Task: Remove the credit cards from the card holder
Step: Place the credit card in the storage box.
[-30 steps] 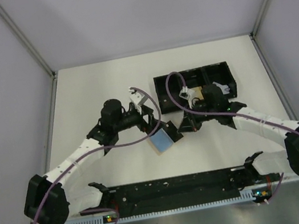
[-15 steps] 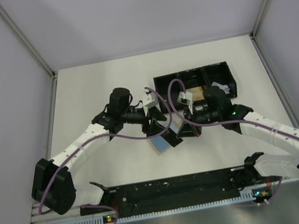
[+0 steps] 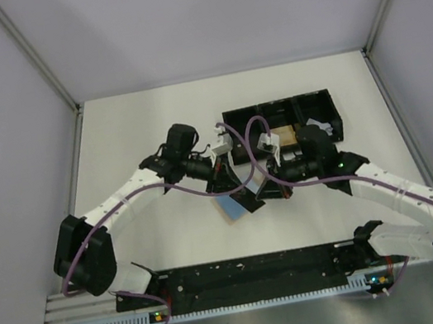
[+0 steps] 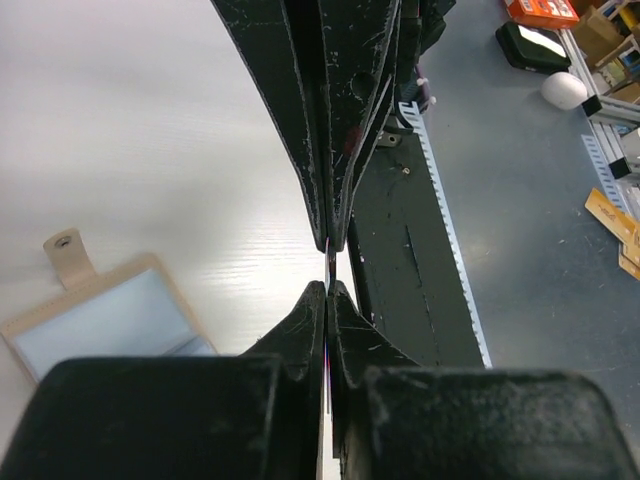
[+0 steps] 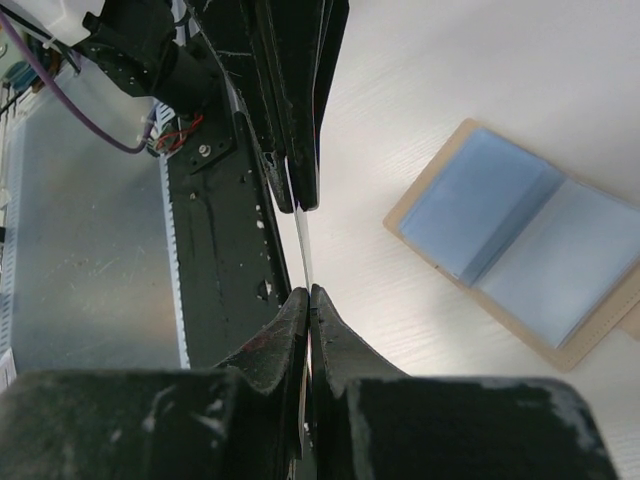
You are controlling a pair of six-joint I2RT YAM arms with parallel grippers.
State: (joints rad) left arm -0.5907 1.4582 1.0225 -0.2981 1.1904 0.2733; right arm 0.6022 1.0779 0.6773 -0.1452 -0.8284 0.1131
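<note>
While the card holder (image 3: pixel 227 208) lies spread open on the worktop (image 3: pixel 135 126), one credit card (image 5: pixel 304 250) is held up off it. From the wrists we see that card only edge-on, as a thin pale strip. Both sets of fingers are clenched on it from opposite ends. The left fingers (image 4: pixel 300 330) pinch one edge and the right fingers (image 5: pixel 280 335) pinch the other, tips facing tips, with the strip bridging the short gap between them. In each wrist view the opposing pair comes in from 12 o'clock and that arm's own pair rises from 6 o'clock.

We find the card holder flat, inner side up, with two blue-grey panels inside a tan border. From the right wrist it sits at 3 o'clock of the held card, off to the side of the fingers. From the left wrist it sits at 8 o'clock, its tan snap tab (image 4: pixel 68 255) pointing toward 11 o'clock. We cannot tell whether more cards sit in its pockets.

From above, the holder shows as a pale blue patch near the worktop's middle, partly covered by the left fingers, which meet the right fingers at about its 3 o'clock. The black tray (image 3: pixel 273 104) stands at 1 o'clock of the holder, with an orange-tan block (image 3: pixel 283 135) in its middle compartment.
</note>
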